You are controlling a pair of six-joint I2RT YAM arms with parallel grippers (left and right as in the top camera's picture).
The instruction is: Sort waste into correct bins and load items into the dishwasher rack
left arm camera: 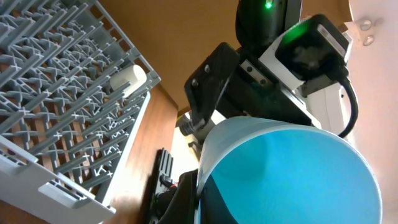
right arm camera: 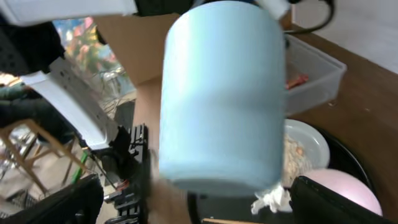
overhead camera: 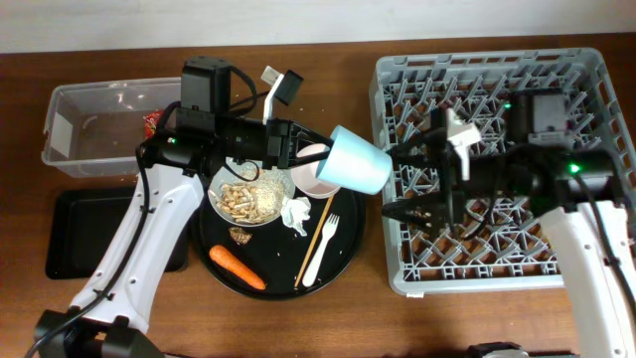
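Note:
My left gripper point(overhead camera: 303, 151) is shut on the rim of the light-blue cup point(overhead camera: 360, 160) and holds it on its side in the air, between the round tray and the dishwasher rack point(overhead camera: 477, 282). The cup's inside fills the lower right of the left wrist view point(left arm camera: 292, 174). My right gripper point(overhead camera: 409, 184) is open at the rack's left edge, its fingers just right of the cup, which looms close in the right wrist view point(right arm camera: 221, 106). The white plate point(overhead camera: 221, 181) holds rice scraps point(overhead camera: 253, 196). The tissue point(overhead camera: 295, 214), carrot point(overhead camera: 237, 261), brown morsel point(overhead camera: 239, 236), fork point(overhead camera: 320, 249) and chopsticks point(overhead camera: 316, 231) lie on the round tray.
The clear tub point(overhead camera: 99, 124) at the far left holds the red wrapper point(overhead camera: 151, 121). The shallow black tray point(overhead camera: 70, 234) lies in front of it. A pale pink bowl point(overhead camera: 316, 171) sits under the cup on the round black tray point(overhead camera: 278, 283). A white cylindrical thing point(left arm camera: 127, 81) lies in the rack.

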